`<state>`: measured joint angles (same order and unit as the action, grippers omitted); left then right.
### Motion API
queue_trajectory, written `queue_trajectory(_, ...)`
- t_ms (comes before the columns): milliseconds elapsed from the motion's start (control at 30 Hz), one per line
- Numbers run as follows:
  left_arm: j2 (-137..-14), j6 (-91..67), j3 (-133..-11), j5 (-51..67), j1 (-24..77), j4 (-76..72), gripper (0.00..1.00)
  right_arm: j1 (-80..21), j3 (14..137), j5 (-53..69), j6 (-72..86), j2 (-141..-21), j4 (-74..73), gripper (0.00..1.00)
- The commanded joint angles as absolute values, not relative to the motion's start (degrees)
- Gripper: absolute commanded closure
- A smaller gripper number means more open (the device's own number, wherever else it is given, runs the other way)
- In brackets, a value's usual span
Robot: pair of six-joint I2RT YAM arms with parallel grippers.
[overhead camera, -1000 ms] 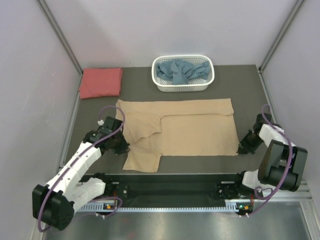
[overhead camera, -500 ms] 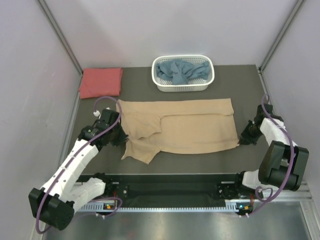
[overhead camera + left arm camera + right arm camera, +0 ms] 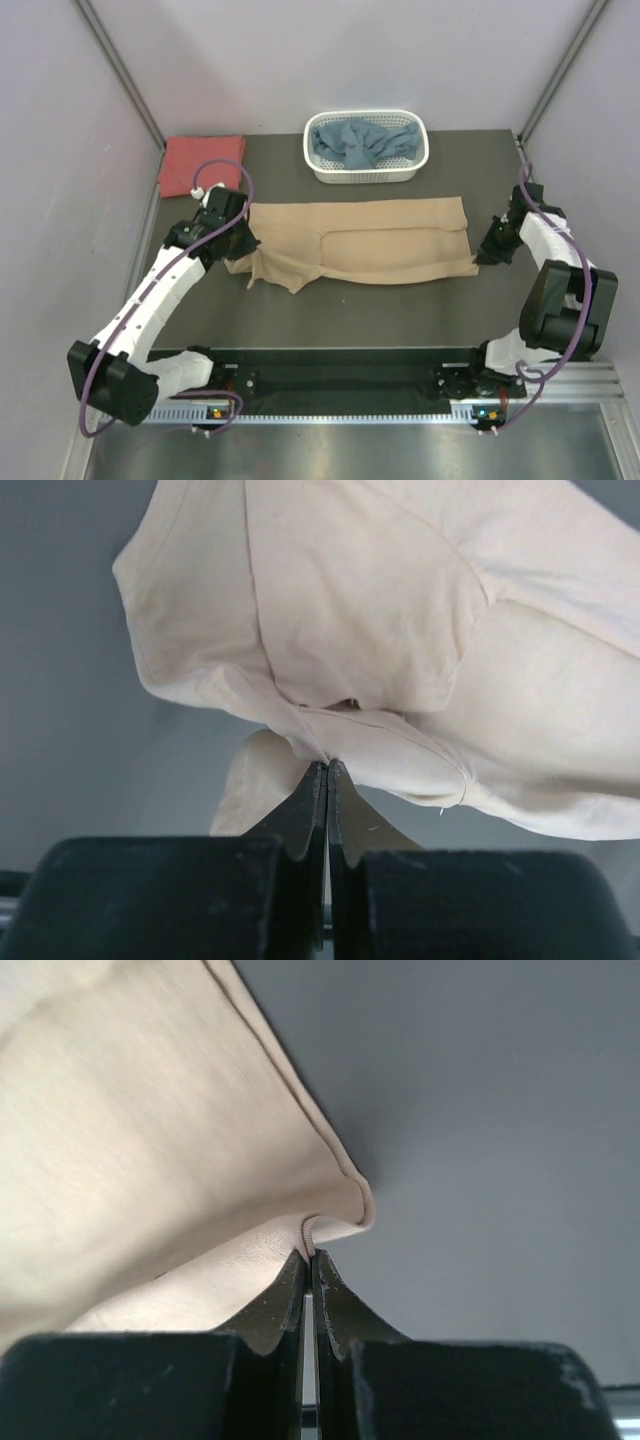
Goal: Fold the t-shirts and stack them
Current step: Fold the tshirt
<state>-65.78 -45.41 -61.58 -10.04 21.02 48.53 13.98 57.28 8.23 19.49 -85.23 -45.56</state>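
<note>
I read my left gripper (image 3: 327,765) as clamped on a bunched fold of the tan t-shirt (image 3: 380,245), and my right gripper (image 3: 308,1253) as pinching its hem corner. The shirt spans the table (image 3: 400,310) between both grippers. The coral-red t-shirt (image 3: 202,163) lies just beyond the left gripper. The dusty blue t-shirt (image 3: 362,142) sits in the basket (image 3: 366,176), farther off.

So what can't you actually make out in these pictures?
- Top view: the blue t-shirt lies bunched in the basket; its own folds and the basket wall hide the rest.
- Top view: the red t-shirt is folded, so its inner layers are hidden.
- Top view: the wrists cover the tips of the left pincer and right pincer.
- Wrist views: the tan t-shirt is cut off by the frame edges.
</note>
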Motion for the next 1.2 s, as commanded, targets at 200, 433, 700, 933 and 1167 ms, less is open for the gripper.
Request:
queue_trajectory(200, -76.4, -39.6, -69.6, -10.0, 16.5, 42.4, 1.0, 12.3, 68.4, 10.0, 18.0, -94.9, -44.3, 1.0)
queue_trajectory(433, -81.6, -38.8, -72.8, -8.8, 14.5, 41.2, 1.0, 11.5, 76.4, 11.1, 18.0, -101.9, -45.7, 1.0)
queue_trajectory(700, -86.1, -37.7, -75.1, -8.4, 13.6, 40.3, 1.0, 10.5, 79.8, 10.9, 18.7, -106.4, -45.3, 1.0)
queue_trajectory(933, -90.0, -36.2, -77.5, -8.4, 11.9, 40.6, 1.0, 10.5, 81.1, 9.7, 18.5, -108.5, -44.7, 1.0)
queue_trajectory(1167, -92.8, -35.4, -78.7, -7.5, 10.9, 40.6, 1.0, 10.5, 82.3, 9.6, 18.5, -110.0, -44.4, 1.0)
